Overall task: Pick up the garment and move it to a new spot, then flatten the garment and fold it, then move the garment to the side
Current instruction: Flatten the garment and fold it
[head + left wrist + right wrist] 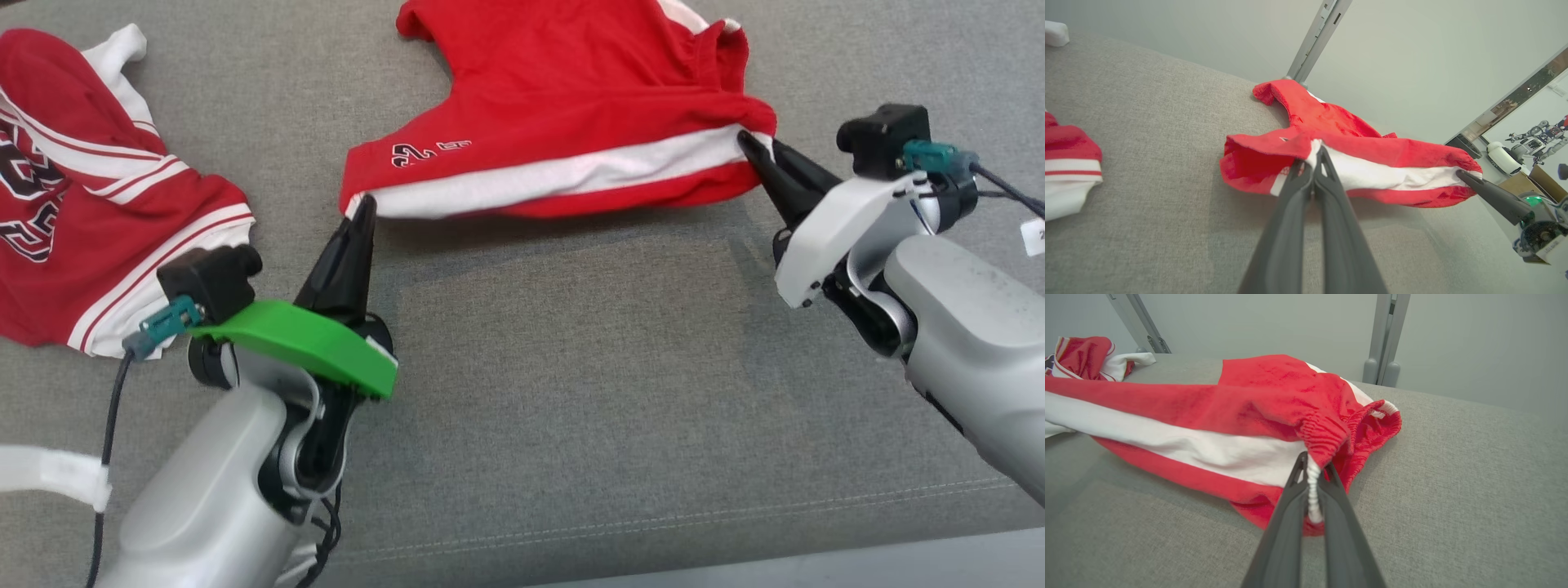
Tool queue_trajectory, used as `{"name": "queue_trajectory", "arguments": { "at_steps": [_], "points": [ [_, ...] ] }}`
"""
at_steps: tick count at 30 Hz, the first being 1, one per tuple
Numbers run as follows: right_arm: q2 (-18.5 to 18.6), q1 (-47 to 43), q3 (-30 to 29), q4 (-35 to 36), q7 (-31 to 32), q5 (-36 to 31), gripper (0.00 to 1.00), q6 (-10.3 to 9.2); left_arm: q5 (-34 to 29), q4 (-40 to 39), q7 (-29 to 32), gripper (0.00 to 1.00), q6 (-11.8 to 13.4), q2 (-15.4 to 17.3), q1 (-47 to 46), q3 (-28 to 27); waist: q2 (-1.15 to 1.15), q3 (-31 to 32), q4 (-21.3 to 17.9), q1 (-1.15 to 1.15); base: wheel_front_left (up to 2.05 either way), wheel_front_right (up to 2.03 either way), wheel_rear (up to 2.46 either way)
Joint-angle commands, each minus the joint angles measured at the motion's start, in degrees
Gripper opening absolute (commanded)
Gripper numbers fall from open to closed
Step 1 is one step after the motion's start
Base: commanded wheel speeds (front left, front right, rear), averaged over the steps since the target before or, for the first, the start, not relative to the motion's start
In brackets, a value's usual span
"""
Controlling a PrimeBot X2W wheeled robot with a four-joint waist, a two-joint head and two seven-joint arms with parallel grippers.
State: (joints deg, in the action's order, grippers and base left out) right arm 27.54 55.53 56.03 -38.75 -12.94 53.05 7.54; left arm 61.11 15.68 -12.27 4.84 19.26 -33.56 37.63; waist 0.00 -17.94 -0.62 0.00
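Nearest, along the front edge: a stitched seam [735,508] running across the grey fabric surface [571,351]. Two pale forearms reaching in from the lower corners, green cover on the left wrist, white cover on the right.

Left fingers [364,211]: pressed together, pinching the near left corner of the red shorts [563,90], at the end of the white side stripe by the leg hem. In the left wrist view, cloth caught right at the tips, leg opening gaping just beside them.

Right fingers [751,147]: clenched on the opposite end, at the gathered waistband. In the right wrist view, white elastic nipped between the two tips.

Red shorts stretched between both grips, striped near edge drawn fairly straight from left to right and raised a little, shadow under it on the surface. Remaining cloth trailing toward the back, rumpled, with a small dark logo near the left end.

Off to the left, well apart from the shorts: a red and white jersey [98,204], crumpled, dark lettering on the front, clear of both arms.

Farthest: grey metal posts [1384,339] at the back edge of the surface, plain pale wall [1474,343] behind
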Motion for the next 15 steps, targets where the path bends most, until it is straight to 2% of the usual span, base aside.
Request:
{"name": "queue_trajectory", "arguments": {
  "at_steps": [1,6,8,15],
  "points": [
    [1.3,-2.43,0.67,1.8,-0.62,0.79,0.0,-0.09,-0.24,-3.06,-0.73,0.0,1.15,1.29,3.67,0.19,0.0,1.82,-0.51,0.0,0.0,0.0,0.0],
    [4.21,-8.79,1.61,6.75,-1.3,2.21,0.0,-0.1,-2.15,-10.75,-1.8,0.0,4.42,3.23,12.7,1.23,0.0,4.43,-0.26,0.0,0.0,0.0,0.0],
    [4.7,-10.22,1.5,7.58,-1.41,2.49,0.0,-0.1,-2.37,-12.08,-1.93,0.0,4.96,3.51,14.41,1.35,0.0,4.97,-0.23,0.0,0.0,0.0,0.0],
    [7.05,-21.68,-2.05,11.51,-1.99,2.85,0.0,-0.1,-4.2,-20.0,-2.54,0.0,8.56,5.27,25.01,2.44,0.0,8.85,-0.06,0.0,0.0,0.0,0.0]
  ]
}}
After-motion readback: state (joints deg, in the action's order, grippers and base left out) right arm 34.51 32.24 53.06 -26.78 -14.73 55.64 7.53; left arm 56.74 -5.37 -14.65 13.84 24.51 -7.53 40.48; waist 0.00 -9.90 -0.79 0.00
